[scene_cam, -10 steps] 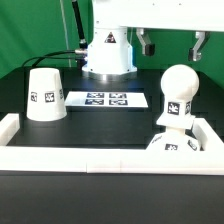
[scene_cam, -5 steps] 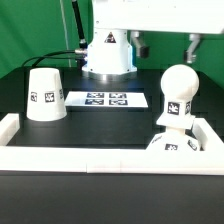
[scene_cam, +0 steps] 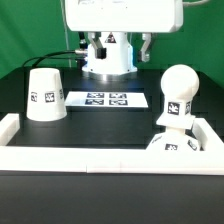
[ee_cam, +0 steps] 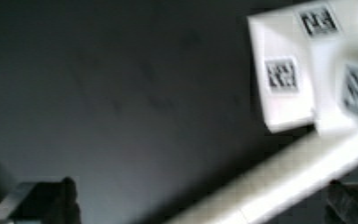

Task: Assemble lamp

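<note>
Step in hand: I judge the bulb point(scene_cam: 177, 97) is already seated on the base point(scene_cam: 176, 146) at the lower right of the frame, so the shade point(scene_cam: 45, 95) is the part left to fit.

Gripper: the gripper point(scene_cam: 120, 47) hangs at the top centre of the exterior view, in front of the robot's white pedestal point(scene_cam: 108, 58). Its two fingers point(scene_cam: 146, 48) point down with a wide gap between them — released, nothing is held.

Shade: it stands mouth down on the black table point(scene_cam: 100, 130) at the middle left of the frame, well apart from the gripper and from the bulb.

Bulb and base: the ball stands upright on its stem; the base is partly hidden behind the white rail point(scene_cam: 100, 159) along the front.

Marker board: the marker board point(scene_cam: 105, 100) lies flat in the centre, between the shade and the bulb.

Wrist view: blurred — I see only a tagged white edge and dark table, I cannot tell more.

Next move, my judgement: bring the open fingers above the shade, descend over its narrow top and close there; the tapered wall could slip, so the grasp must be centred.
</note>
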Robot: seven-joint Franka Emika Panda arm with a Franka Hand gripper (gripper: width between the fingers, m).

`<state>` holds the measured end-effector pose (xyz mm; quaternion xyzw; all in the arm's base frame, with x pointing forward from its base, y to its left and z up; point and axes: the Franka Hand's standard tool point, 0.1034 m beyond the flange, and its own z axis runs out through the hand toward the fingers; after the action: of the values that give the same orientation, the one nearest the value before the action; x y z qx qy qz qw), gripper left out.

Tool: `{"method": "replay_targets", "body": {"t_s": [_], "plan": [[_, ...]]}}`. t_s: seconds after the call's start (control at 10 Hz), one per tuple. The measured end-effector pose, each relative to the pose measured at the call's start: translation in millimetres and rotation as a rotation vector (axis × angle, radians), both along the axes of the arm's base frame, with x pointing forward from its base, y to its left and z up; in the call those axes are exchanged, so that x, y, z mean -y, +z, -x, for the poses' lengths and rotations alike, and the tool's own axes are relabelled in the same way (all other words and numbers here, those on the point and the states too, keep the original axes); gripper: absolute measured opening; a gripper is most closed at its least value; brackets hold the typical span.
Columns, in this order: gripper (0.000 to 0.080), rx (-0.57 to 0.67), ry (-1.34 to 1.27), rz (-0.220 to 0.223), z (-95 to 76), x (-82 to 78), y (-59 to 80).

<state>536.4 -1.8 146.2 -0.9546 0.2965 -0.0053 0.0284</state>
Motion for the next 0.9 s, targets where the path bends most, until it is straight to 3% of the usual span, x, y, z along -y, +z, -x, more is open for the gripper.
{"method": "replay_targets", "body": {"t_s": [0.1, 0.5, 0.8, 0.9], "plan": [[0.0698, 0.007, 0.002, 0.001, -5.2, 0.0, 0.9], [0.0698, 0.002, 0.006, 0.001, 0.6, 0.2, -0.9], [0.0698, -0.022, 0.003, 0.002, 52.5, 16.7, -11.5], [0.0698, -0.022, 0.005, 0.005, 61.3, 24.3, -16.7]]}}
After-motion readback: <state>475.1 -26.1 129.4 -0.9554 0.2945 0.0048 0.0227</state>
